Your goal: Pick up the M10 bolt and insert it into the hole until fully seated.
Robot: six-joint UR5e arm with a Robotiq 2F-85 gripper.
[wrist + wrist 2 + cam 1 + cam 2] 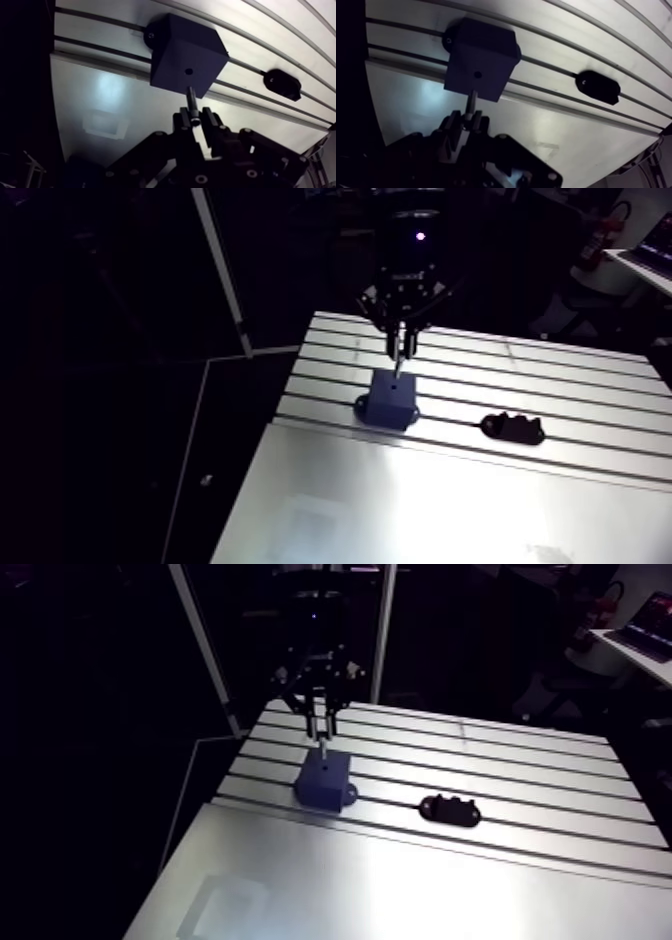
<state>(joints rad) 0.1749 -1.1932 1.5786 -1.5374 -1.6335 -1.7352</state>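
We see the gripper (196,118) closed on the M10 bolt (191,100). Its two fingers (184,120) press the bolt from both sides at the head end, and the shaft sticks out ahead of the fingertips, toward the dark blue block (187,55).

The block stands on the slotted table (560,378). On the side of the block away from the gripper, a small ear (149,36) with a screw lies on the table. In the top face of the block there is one small round hole (189,71), which shows as a dark opening.

In the wrist view the tip of the bolt is over the edge of the block nearest to the gripper, a little short of the hole and not inside it. In the arm view the gripper hangs straight above the block and the bolt points down at the top face. We cannot tell whether the tip touches the face or stays just above it.

Beside the block, well apart from it on the same table, lies a flat black holder (512,428) with a bumpy top. We cannot tell whether something sits in it.

On the near side of the block in the arm view, right after the last slot, a smooth metal plate (400,508) covers the table.
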